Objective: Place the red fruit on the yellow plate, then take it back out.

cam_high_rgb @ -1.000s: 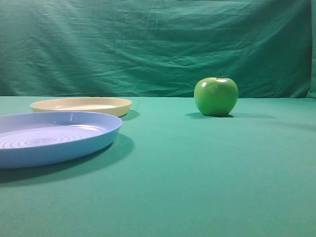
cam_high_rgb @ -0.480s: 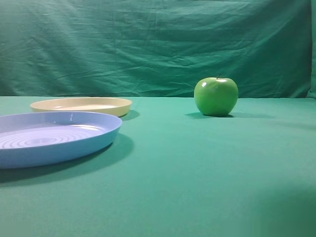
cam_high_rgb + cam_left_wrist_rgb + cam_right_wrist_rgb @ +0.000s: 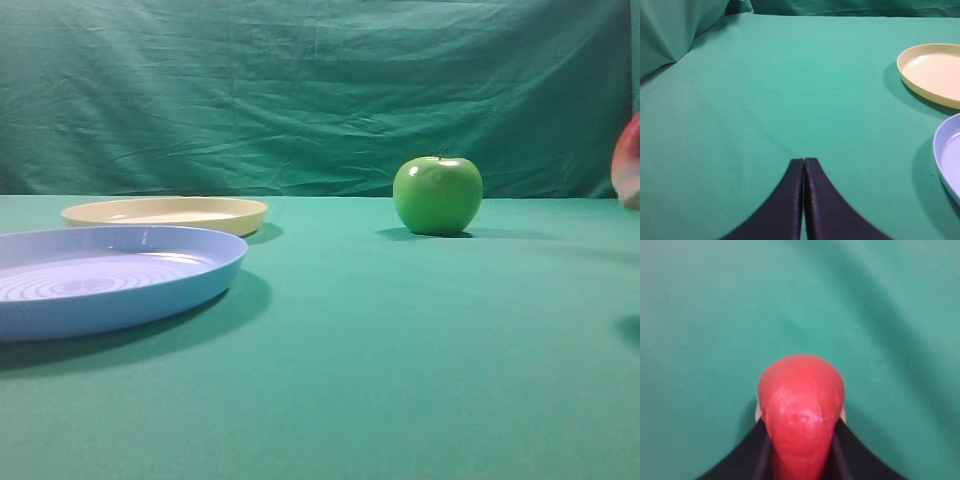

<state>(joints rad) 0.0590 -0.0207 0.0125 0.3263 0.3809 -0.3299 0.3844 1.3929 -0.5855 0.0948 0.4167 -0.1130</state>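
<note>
Right wrist view: the right gripper (image 3: 801, 460) is closed on the red fruit (image 3: 801, 410), which sits between the two dark jaws and is carried above the green table (image 3: 700, 315), not touching it. In the exterior high view only a red sliver of the fruit is seen at the right edge, higher than the green apple (image 3: 437, 195). The left gripper (image 3: 804, 172) is shut w/ nothing in it, low over the table. The yellow plate (image 3: 165, 213) lies far on the left, behind the blue plate (image 3: 110, 275), and is empty. Step in hand, as judged: transport to the plate. Next, the fruit must be moved across, past the apple, & lowered onto the yellow plate before release.
</note>
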